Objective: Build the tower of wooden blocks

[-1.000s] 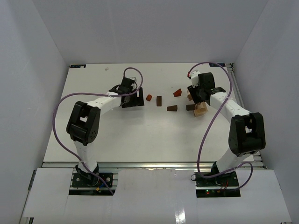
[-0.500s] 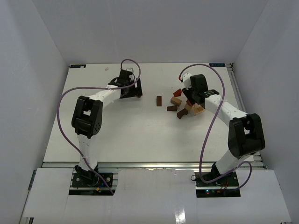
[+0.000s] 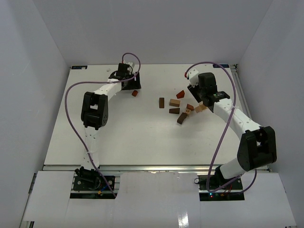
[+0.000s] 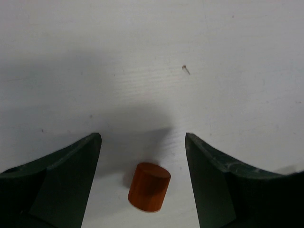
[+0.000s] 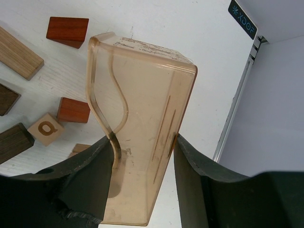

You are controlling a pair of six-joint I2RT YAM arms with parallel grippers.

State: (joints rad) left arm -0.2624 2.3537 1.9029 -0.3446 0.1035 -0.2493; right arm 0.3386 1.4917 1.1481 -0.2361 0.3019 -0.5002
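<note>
Left pincer (image 4: 142, 137): released. Its fingers stood wide on either side of the red-brown cylinder (image 4: 149, 193), touching it on neither side.
Cylinder, shift: a second before, it lay near the dark upright block. It ended farther left and back on the tabletop (image 3: 118, 133), well apart from the other pieces, so it moved away from the build, not toward it.
Right pincer (image 5: 141, 142): clenched on a translucent tan tub (image 5: 142, 85), with blocks showing beside it in your right wrist view.
Wood blocks (image 3: 175, 102): a second before, most were bunched under the right pincer. They then lay strewn flat right of centre, just left of that pincer: a red wedge, tan slabs, dark pieces and a lettered cube (image 5: 45, 128).
Wood block tower: none stood. As far as the top view showed, no block rested on another.
Reading for you: the stock looked unpacked and within reach, but the stacking itself had not begun.
Next call, by judgement: close on the cylinder or leave it — and free the right pincer of the tub before you ask it to pick.
</note>
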